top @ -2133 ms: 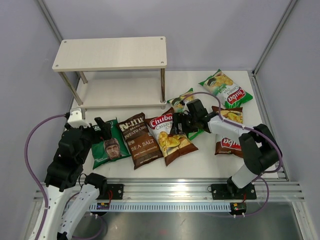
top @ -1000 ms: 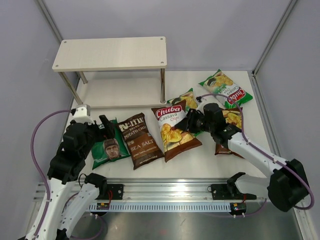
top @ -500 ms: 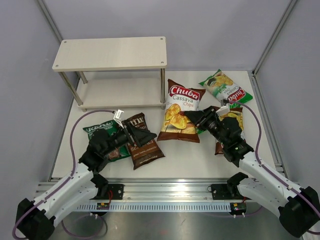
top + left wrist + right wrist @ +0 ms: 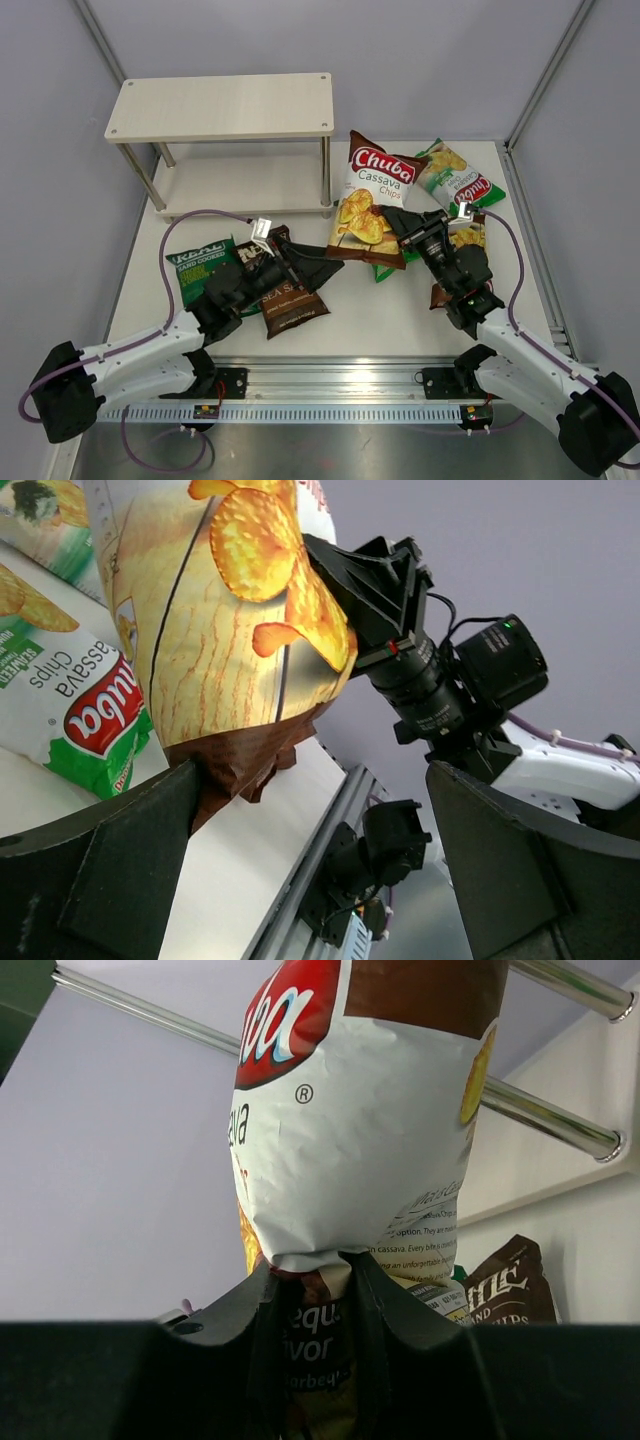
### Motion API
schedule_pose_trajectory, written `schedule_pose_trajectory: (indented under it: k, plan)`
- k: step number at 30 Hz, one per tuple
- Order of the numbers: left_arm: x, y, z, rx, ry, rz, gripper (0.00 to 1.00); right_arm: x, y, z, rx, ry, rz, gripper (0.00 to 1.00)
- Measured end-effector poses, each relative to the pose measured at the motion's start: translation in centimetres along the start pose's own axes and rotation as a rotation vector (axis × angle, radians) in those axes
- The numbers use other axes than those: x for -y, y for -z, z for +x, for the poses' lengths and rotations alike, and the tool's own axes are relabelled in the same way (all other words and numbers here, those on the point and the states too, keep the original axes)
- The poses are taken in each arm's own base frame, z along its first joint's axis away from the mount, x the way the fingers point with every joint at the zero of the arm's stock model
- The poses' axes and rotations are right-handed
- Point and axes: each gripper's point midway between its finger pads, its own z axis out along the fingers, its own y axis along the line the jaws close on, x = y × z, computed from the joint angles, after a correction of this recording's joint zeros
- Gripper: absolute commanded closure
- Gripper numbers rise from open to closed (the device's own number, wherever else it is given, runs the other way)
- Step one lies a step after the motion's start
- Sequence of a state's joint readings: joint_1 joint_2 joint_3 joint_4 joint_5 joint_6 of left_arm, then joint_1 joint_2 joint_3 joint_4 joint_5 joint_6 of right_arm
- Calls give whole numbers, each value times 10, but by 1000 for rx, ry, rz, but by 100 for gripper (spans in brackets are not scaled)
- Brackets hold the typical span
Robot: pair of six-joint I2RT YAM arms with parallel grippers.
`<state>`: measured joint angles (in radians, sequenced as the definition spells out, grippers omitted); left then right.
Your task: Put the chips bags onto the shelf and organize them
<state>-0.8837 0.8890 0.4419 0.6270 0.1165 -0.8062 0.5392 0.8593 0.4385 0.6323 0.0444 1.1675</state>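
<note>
My right gripper (image 4: 397, 222) is shut on the right side edge of a brown Chuba Cassava chips bag (image 4: 374, 194), holding it upright above the table just right of the shelf (image 4: 220, 106). The right wrist view shows the bag (image 4: 360, 1130) pinched between the fingers (image 4: 255, 1295). My left gripper (image 4: 322, 262) is open and stretched toward the bag's bottom corner (image 4: 240, 765), which sits by its left finger (image 4: 120, 870). A Kettle bag (image 4: 290, 300) and a dark green bag (image 4: 196, 264) lie under the left arm. Both shelf boards are bare.
A green Chuba bag (image 4: 462, 180) lies at the back right, another (image 4: 392, 264) peeks out below the held bag, and a second brown one (image 4: 452, 262) lies under the right arm. Shelf legs (image 4: 560, 1120) stand close behind the held bag. The metal rail (image 4: 340, 380) runs along the front.
The right gripper has lifted the brown Chuba bag off the table, stood it upright and carried it back toward the shelf. The left arm has swung right, off the dark green bag, toward the lifted bag.
</note>
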Motion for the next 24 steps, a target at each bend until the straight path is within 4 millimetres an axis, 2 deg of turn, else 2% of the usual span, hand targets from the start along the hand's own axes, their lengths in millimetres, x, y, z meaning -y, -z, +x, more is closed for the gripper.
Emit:
schedule_pose_trajectory:
  k: [8, 16, 24]
  plan:
    - [3, -15, -10, 62, -61, -79, 1, -16, 9, -11, 43, -11, -46, 85]
    - [-10, -15, -10, 75, -119, -154, 1, -34, 18, -9, 19, -66, -101, 85]
    - [23, -21, -17, 126, -140, 28, 1, -38, 15, 4, -44, -124, -125, 85]
